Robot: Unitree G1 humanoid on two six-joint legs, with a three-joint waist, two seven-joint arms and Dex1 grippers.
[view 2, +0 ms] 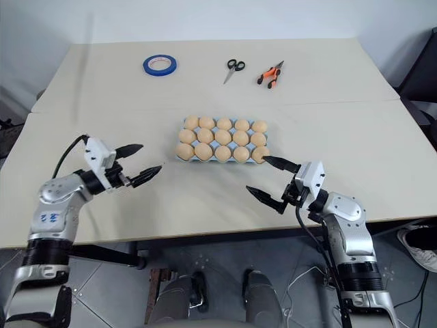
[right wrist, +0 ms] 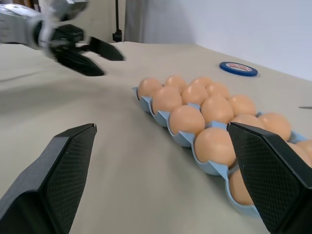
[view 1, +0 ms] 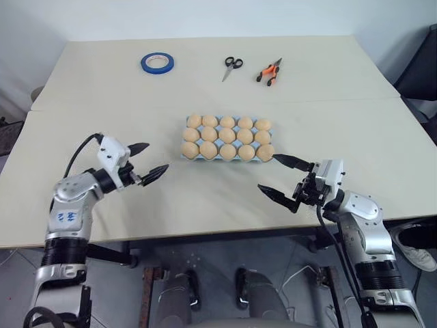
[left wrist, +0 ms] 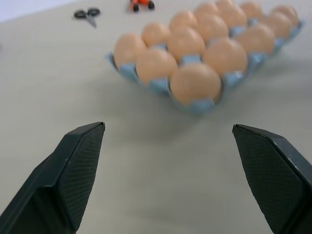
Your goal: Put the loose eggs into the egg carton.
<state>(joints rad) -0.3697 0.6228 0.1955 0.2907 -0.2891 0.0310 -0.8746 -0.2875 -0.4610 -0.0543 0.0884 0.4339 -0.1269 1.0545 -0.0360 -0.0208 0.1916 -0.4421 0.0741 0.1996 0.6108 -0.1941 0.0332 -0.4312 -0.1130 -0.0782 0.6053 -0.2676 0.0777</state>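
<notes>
Both grippers stood with fingers spread wide and empty: the left gripper (view 1: 145,161) just left of the carton (view 1: 227,158), the right gripper (view 1: 281,176) near its front right corner. The carton sat mid-table, every cup filled with eggs (view 1: 227,134); no loose egg lay beside it. Eggs are light, smooth, brittle; they would best be pinched gently across the middle.
</notes>
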